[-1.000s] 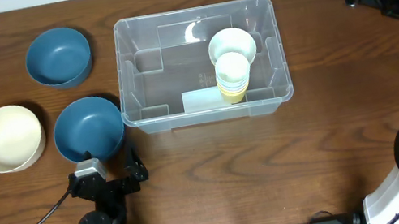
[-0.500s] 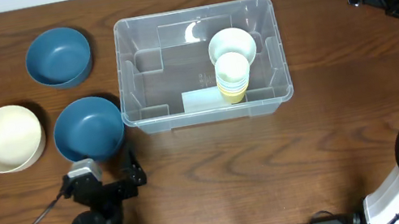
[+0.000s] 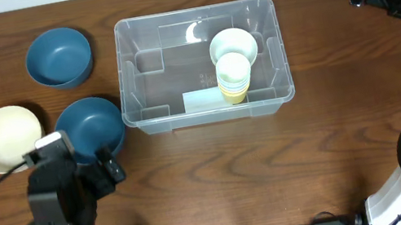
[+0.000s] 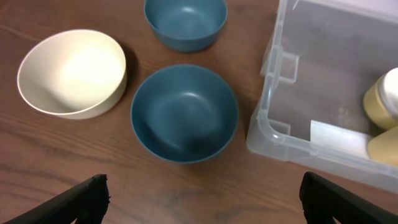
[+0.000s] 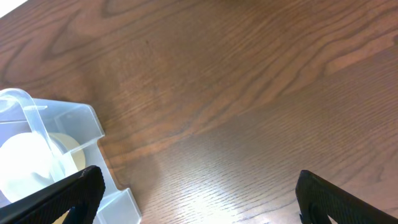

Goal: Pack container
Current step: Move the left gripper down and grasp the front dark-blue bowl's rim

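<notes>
Clear container on counter; pale label unreadable; stacked yellow cups inside. Left jaws spread wide near blue bowl; right jaws likewise released

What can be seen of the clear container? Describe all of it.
The container is a large, see-through plastic bin, rectangular with rounded corners and a thick rim. It has no lid on and stands upright on the wooden table. A pale label sits low on its near long side. Inside, toward the right end, rest pale stacked cups; the left part is bare. The nearest blue bowl lies just off its left front corner, not touching.
</notes>
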Controlling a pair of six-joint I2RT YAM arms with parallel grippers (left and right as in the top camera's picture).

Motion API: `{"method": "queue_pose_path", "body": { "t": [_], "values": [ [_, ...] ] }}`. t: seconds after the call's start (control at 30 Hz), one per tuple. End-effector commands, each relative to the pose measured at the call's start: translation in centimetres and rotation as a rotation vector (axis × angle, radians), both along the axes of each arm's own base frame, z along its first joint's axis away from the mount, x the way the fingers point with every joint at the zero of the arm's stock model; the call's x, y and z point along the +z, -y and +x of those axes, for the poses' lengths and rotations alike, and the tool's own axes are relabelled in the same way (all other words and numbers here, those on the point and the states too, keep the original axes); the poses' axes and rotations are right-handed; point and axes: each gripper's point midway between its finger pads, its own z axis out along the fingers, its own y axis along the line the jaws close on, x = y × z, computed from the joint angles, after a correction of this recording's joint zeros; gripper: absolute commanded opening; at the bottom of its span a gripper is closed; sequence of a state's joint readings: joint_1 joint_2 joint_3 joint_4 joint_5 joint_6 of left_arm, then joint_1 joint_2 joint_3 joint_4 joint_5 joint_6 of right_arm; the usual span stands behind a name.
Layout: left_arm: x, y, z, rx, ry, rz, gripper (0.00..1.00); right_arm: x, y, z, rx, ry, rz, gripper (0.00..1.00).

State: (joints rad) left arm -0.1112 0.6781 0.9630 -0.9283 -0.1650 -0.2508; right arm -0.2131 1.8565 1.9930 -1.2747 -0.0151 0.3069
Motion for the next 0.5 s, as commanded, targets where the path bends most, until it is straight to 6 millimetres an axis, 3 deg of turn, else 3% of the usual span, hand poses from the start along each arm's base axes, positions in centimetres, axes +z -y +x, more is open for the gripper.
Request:
{"method": "queue_pose_path", "body": {
  "t": [0.0,0.13,0.23,0.37,0.47],
  "values": [
    [-0.6,0.4,0.5,-0.014,-0.050,-0.016,0.98,1.2,0.1,-0.1,-0.015,0.032,-0.001,0.99],
    [-1.0,3.3,1.3,-0.118,-0.065,-0.138,0.98,1.2,0.1,-0.1,-0.015,0.032,-0.001,0.99],
    [-1.3,3.6,1.8,-0.132,-0.079,-0.151,0.98,1.2,0.1,-0.1,-0.015,0.032,-0.001,0.99],
    [-2.5,2.8,2.4,-0.093,-0.129,-0.112,0.98,1.2,0.1,-0.1,-0.015,0.032,-0.001,0.99],
    [-3.9,0.1,2.8,0.133,-0.170,-0.094,0.98,1.2,0.1,-0.1,-0.015,0.032,-0.001,0.99]
  ]
}}
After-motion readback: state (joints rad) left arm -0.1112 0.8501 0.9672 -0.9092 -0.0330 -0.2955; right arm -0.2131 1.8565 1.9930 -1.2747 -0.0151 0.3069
